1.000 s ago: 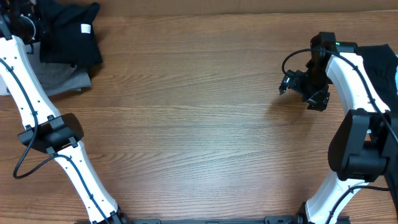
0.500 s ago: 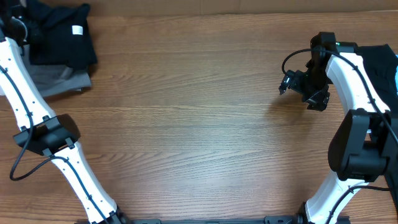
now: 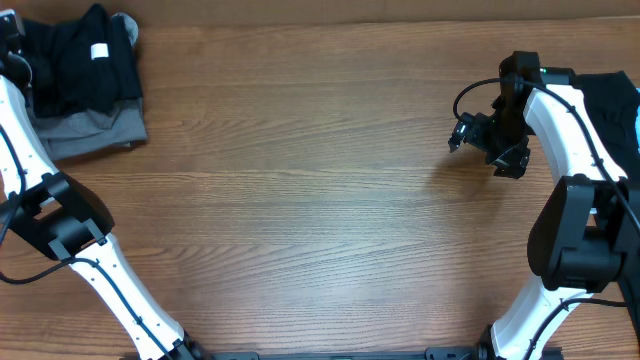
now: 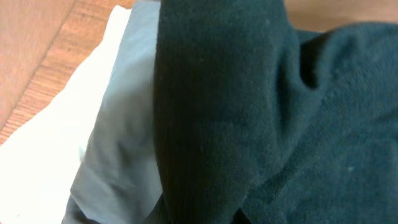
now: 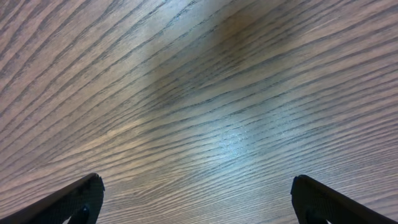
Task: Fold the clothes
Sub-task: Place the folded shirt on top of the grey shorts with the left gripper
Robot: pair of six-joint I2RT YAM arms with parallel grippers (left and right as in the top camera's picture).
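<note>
1. The tabletop (image 3: 300, 200) is warm brown wood, with fine darker grain lines running across it.
2. The clothes (image 3: 70, 75) in the far left corner are solid black, with a small white label (image 3: 99, 52).
3. Under them lies a plain grey garment (image 3: 95, 130). In the left wrist view, a white cloth (image 4: 50, 149) shows beside the grey.
4. The arms (image 3: 565, 125) are white with black joints and black cables.
5. The right fingers (image 5: 74, 199) are black.
6. More black fabric (image 3: 612, 100) lies at the right edge.
</note>
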